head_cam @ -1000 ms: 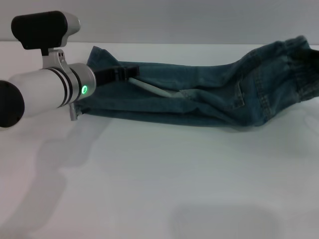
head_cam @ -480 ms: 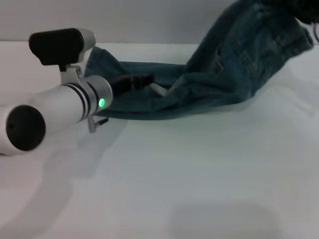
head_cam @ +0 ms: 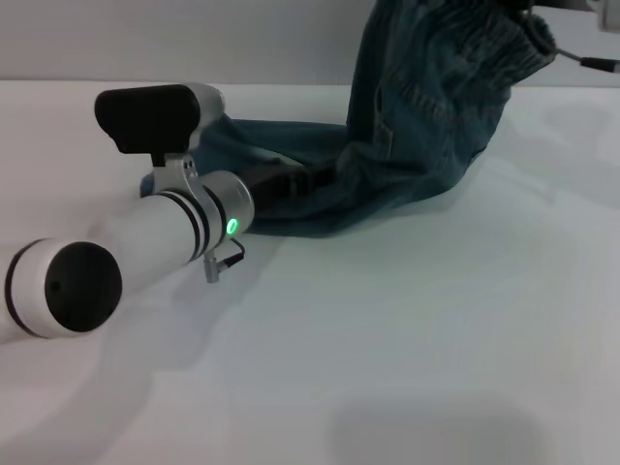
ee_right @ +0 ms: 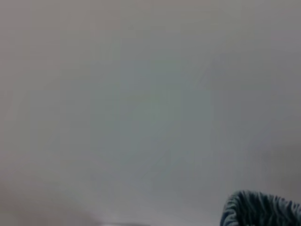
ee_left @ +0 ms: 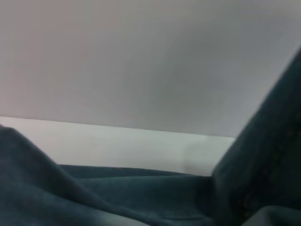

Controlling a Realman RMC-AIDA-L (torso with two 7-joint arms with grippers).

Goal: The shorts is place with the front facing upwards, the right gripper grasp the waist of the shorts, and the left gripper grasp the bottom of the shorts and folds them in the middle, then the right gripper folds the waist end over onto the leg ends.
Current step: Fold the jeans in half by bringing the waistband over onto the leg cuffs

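My left tool (head_cam: 291, 182) lies low on the leg part of the shorts (head_cam: 417, 126) on the white worktop (head_cam: 387, 339); I cannot tell its grip. The waist end hangs lifted at the far right, my right tool out of sight there.

left gripper (head_cam: 291, 182) reaches forward, low; right gripper up at the far right, barely visible.

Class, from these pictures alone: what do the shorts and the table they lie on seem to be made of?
The shorts: apparently denim, a matte blue-green weave with visible stitched seams and a gathered, ribbed waistband. The table: smooth white, faintly glossy, perhaps laminate or plastic; the material cannot be told for certain.
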